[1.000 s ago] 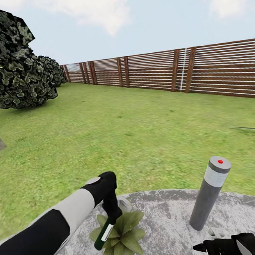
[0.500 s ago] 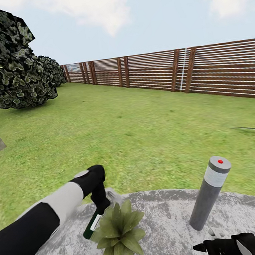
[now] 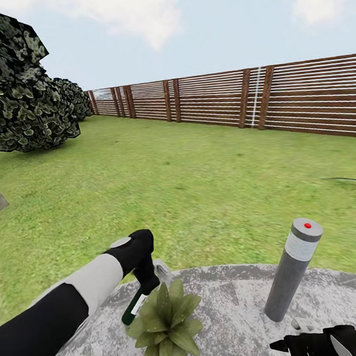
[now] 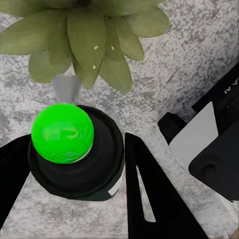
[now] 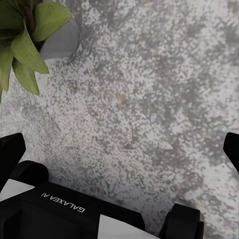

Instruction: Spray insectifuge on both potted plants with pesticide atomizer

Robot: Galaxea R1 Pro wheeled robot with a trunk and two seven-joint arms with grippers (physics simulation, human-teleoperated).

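Observation:
In the head view my left gripper is shut on the pesticide atomizer, a slim dark green bottle with a white label, tilted down to the left. It hangs just behind and left of a potted plant, a low rosette of olive leaves on the grey patio. The left wrist view shows the atomizer end-on with its bright green cap, a finger on each side, and the potted plant just beyond. My right gripper is open low over the patio; its wrist view shows the fingers wide apart and plant leaves.
A grey bollard lamp stands on the round patio, right of the plant. Lawn stretches to a brown slatted fence. Dark leafy trees stand at the left.
My left gripper has carried the atomizer from above the plant's leaves to its far left side, then edged slightly back right. The right arm has not moved.

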